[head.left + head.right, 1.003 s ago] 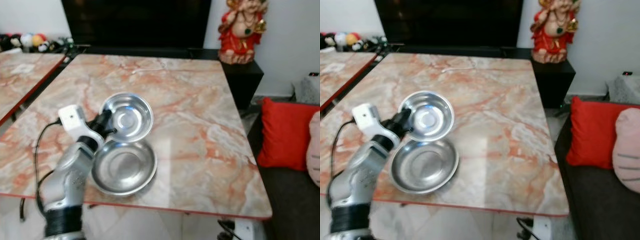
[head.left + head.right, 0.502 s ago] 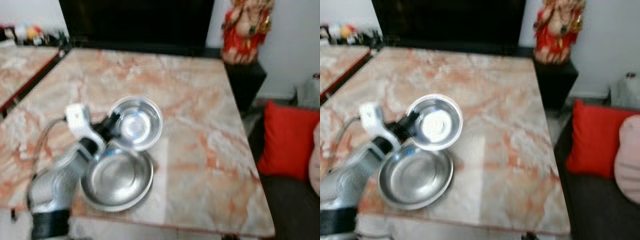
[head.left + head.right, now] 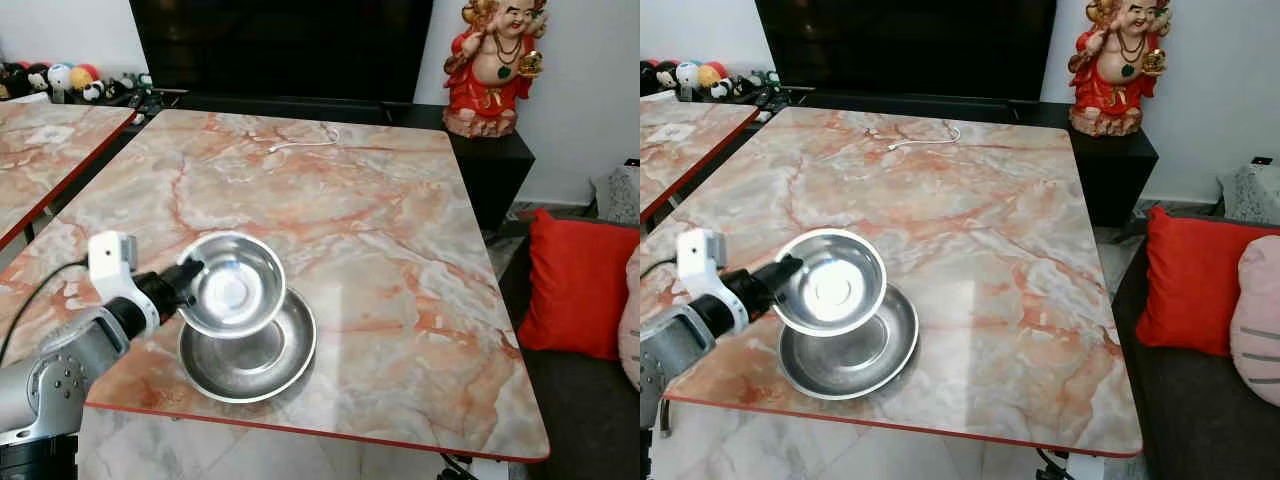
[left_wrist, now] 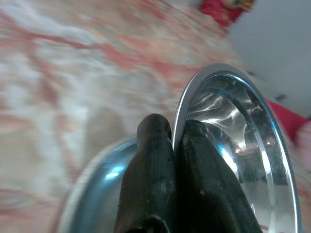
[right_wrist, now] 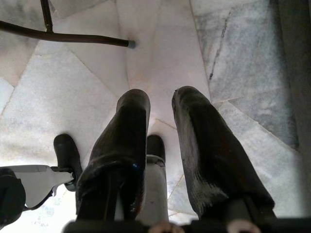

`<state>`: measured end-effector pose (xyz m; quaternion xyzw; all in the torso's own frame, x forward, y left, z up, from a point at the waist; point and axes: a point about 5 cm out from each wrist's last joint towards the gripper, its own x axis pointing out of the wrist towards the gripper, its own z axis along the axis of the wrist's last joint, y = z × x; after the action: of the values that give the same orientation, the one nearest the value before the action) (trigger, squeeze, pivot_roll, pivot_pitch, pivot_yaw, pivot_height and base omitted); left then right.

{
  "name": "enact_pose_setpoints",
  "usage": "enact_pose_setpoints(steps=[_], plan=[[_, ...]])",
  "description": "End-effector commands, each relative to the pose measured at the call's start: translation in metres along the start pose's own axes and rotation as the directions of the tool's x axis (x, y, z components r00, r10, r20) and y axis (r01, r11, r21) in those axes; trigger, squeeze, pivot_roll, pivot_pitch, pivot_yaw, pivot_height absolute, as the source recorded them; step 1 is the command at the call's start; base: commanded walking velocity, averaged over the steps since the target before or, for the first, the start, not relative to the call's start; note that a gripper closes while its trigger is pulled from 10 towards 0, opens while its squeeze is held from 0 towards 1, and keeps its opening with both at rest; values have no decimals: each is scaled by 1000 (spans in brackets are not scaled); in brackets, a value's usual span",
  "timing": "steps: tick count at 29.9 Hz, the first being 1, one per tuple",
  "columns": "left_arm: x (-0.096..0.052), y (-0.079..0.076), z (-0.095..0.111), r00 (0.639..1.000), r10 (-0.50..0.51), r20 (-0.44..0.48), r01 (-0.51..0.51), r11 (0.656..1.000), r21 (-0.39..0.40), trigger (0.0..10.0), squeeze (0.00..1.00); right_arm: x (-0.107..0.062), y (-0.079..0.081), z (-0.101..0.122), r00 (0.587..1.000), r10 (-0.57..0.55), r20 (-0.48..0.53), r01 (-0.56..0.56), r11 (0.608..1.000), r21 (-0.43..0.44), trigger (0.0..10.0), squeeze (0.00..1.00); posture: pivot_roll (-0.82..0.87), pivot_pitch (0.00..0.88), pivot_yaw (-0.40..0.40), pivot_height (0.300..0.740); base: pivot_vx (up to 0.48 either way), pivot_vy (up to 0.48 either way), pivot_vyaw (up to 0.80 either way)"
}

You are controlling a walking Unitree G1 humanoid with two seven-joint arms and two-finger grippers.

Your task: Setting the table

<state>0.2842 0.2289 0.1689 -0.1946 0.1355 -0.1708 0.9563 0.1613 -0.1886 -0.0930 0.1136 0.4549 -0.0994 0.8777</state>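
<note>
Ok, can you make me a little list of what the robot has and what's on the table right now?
left gripper: shut on the rim of the small bowl, holding it tilted above the big bowl
big bowl: steel, sits on the table near its front edge
table: marble top, red edge
cable: white, lies at the table's far end
right gripper: hangs over the floor, fingers apart, holding nothing
statue: red, on the dark cabinet behind the table
cushion: red, right of the table
</note>
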Motion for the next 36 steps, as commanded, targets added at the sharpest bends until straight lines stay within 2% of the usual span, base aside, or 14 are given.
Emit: enact_pose_setpoints(steps=[1,6,12,36], plan=[[0,-7,-1,999,-47,-24,48,999,25,10000,0,0,-2,-1,1000,-3,-8,3,1000,-4,10000,0,146,0,-35,740,0,0,0],[0,-4,-14,995,-24,-92,26,999,20,10000,0,0,-3,-1,1000,-4,-9,4,1000,-4,10000,0,145,0,-34,740,0,0,0],[0,1,-29,984,27,-174,-14,997,75,10000,0,-1,-3,-2,1000,-4,-10,4,1000,-7,10000,0,141,0,-34,740,0,0,0],[7,2,-31,984,53,-169,-39,996,85,10000,35,0,-3,-1,1000,-6,-9,6,1000,-5,10000,0,142,0,-38,740,0,0,0]])
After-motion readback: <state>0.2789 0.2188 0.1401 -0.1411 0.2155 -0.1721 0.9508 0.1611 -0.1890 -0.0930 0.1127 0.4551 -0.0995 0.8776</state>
